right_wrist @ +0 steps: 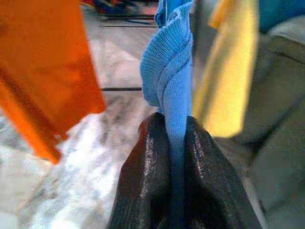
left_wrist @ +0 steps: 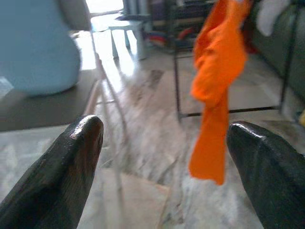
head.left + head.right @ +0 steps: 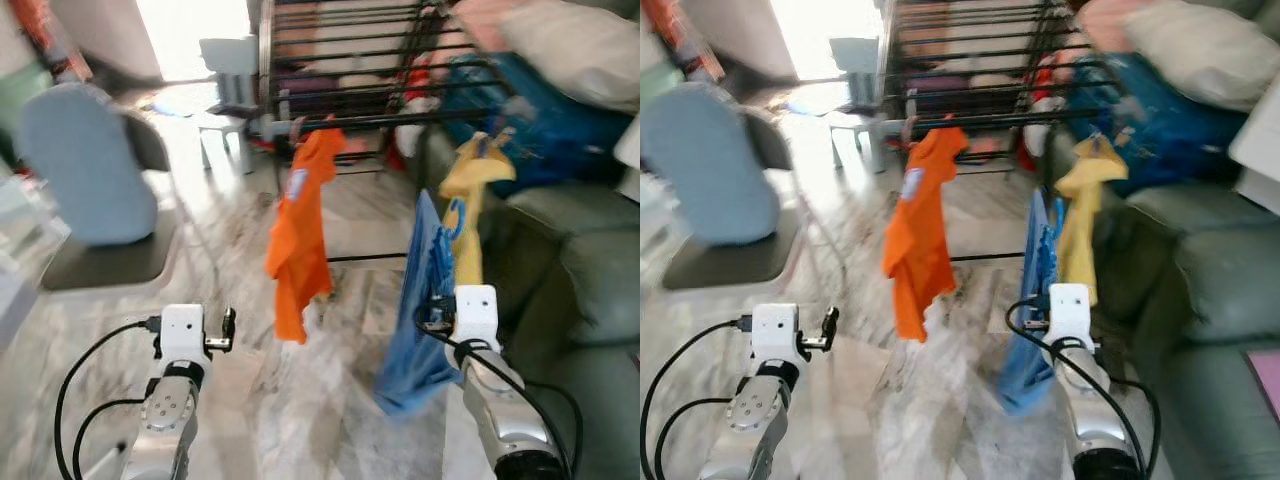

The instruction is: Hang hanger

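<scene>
**Operator:** Report finger state, starting at the right gripper [image 1: 176, 143].

**Technician:** Both black fingers are pressed together on a fold of the blue garment [image 3: 425, 300]; the knit cloth rises out of the pinch and also drapes below the wrist. The left gripper [image 2: 164, 152] stands wide apart with nothing between the fingers, raised at the robot's left and aimed toward the orange garment [image 3: 300, 235].

**Operator:** Where is the task item?

**Technician:** The blue garment hangs in front of the right arm, just beside the yellow garment [image 3: 470, 210] and apart from the orange one. Both of those hang from the front bar of the black drying rack [image 3: 360, 60]. A hanger's blue hook can be made out at the top of the blue cloth, despite the blur.

**Operator:** Orientation?

**Technician:** Long axis near vertical. Its upper end points up toward the rack bar, its loose lower end toward the floor [image 3: 250, 380].

**Operator:** Failure modes?

**Technician:** In my judgement:
- The grip is on cloth only. The garment could slide through the fingers or off its hanger during the lift.
- The hook end is blurred, so it could miss the bar.
- Close spacing could snag the yellow garment and drag it off.
- The sofa [image 3: 590, 290] stands near the right arm, so reach may be restricted.
</scene>
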### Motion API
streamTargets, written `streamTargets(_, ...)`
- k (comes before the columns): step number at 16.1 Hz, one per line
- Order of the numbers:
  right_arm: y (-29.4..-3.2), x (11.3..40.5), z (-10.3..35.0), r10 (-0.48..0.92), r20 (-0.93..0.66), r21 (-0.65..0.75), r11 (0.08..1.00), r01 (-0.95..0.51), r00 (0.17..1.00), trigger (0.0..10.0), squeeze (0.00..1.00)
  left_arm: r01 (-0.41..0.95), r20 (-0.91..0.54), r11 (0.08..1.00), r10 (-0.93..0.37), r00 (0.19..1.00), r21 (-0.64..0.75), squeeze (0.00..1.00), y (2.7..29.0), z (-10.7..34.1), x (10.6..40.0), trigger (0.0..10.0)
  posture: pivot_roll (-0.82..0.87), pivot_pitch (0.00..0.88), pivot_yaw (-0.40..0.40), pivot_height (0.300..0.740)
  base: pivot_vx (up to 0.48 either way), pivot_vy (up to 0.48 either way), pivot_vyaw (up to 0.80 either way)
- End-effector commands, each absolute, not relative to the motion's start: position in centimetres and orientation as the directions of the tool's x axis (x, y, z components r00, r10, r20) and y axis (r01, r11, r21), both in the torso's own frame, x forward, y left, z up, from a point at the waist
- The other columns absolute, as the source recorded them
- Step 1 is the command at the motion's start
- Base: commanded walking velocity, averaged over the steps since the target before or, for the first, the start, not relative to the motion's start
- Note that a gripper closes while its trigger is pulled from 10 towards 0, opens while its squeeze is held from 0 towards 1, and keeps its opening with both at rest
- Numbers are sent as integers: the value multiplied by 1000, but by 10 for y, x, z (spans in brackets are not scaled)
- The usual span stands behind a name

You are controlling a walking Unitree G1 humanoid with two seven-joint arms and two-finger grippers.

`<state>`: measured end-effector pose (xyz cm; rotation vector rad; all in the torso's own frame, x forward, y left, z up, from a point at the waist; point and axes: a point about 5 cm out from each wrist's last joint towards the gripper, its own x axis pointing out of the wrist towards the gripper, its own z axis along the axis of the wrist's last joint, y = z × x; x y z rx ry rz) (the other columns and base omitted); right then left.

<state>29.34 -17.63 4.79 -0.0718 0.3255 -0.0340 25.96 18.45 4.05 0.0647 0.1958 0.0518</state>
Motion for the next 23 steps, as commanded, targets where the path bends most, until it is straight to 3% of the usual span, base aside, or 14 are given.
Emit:
streamTargets(1, -171, 303, 67, -11, -247, -71, 997, -7, 969, 10000, 0, -64, -187, 995, 78, 979, 79, 0, 187, 42, 260, 10000, -110, 0, 17, 740, 0, 0, 0)
streamTargets(10, -169, 301, 66, 10, -257, -43, 999, -22, 966, 10000, 0, -51, -184, 994, 69, 981, 97, 0, 184, 42, 262, 10000, -121, 0, 26, 740, 0, 0, 0)
streamTargets(13, -164, 293, 73, 58, -237, -15, 998, -63, 970, 10000, 0, -79, -156, 989, 98, 983, 126, 0, 194, 46, 264, 10000, -121, 0, 24, 740, 0, 0, 0)
streamTargets(14, -166, 278, 82, 88, -185, -42, 994, -97, 979, 10000, 0, -98, -106, 989, 110, 988, 112, 0, 204, 55, 260, 10000, -121, 0, 25, 740, 0, 0, 0)
streamTargets(18, -180, 240, 79, 94, -188, -94, 989, -114, 978, 10000, 0, -33, -126, 992, 49, 991, 126, 0, 209, 48, 235, 10000, -144, 0, 39, 740, 0, 0, 0)
streamTargets(23, -182, 253, 103, 162, -171, -138, 973, -186, 972, 10000, 0, 108, -75, 978, -96, 993, 177, 0, 206, 67, 240, 10000, -153, 0, 28, 740, 0, 0, 0)
